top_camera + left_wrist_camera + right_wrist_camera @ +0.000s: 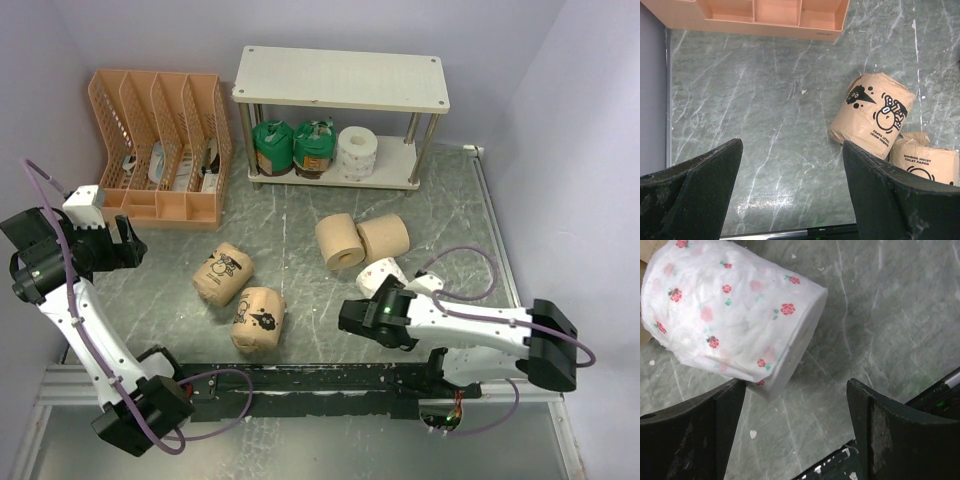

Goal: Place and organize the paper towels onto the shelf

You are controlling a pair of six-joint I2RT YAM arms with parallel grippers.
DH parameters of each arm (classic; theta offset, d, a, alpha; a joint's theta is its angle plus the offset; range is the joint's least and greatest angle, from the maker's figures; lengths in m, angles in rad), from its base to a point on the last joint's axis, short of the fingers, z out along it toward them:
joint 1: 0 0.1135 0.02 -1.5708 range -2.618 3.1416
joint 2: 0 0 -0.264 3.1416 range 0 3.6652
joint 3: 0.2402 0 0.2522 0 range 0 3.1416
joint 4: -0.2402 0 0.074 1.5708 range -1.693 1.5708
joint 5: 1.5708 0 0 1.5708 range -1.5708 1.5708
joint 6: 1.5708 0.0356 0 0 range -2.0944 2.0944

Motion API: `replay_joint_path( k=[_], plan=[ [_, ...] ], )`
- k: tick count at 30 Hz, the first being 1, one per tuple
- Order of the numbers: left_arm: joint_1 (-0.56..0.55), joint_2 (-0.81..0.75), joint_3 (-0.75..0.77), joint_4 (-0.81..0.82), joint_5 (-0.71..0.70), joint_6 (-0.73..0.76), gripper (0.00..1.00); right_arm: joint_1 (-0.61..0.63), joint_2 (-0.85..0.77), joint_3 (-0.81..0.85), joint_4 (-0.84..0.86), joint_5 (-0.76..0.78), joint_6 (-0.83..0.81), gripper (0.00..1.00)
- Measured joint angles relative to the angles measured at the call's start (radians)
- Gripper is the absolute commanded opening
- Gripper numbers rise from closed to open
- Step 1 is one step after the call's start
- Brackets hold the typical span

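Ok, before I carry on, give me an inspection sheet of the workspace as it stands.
Surface: grey-green marbled tabletop, small white specks, no spills seen.
Job's things: shelf top board bare; lower board holds two green-topped rolls and one white dotted roll. On the table: two plain tan rolls, two printed tan rolls, second dotted roll.
Clutter: orange file organizer left of the shelf.
Grippers: left gripper open above bare table beside the printed tan rolls; right gripper open, second dotted roll just ahead, not gripped.
Cables: purple cables loop off both arms.
Surroundings: lavender walls; nothing else seen.
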Motion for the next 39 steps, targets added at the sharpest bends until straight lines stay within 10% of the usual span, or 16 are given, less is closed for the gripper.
replay_joint_path(
  k=[4, 15, 24, 33, 39],
  plan=[
    [0.000, -0.026, 0.000, 0.000, 0.002, 0.002, 0.93, 0.002, 0.114, 0.028, -0.006, 0.051, 0.017, 0.73],
    [0.000, -0.029, 0.000, 0.000, 0.002, 0.002, 0.92, 0.009, 0.203, 0.027, -0.005, 0.179, 0.045, 0.00],
    [0.000, -0.039, 0.000, 0.000, 0.002, 0.001, 0.92, 0.010, 0.166, 0.005, -0.008, 0.212, 0.044, 0.00],
    [0.000, -0.046, 0.000, 0.000, 0.002, 0.000, 0.92, 0.010, 0.159, 0.000, -0.018, 0.224, 0.042, 0.52],
    [0.000, -0.047, 0.000, 0.001, 0.001, 0.000, 0.92, 0.010, 0.185, -0.003, -0.024, 0.231, 0.042, 0.42]
  ],
)
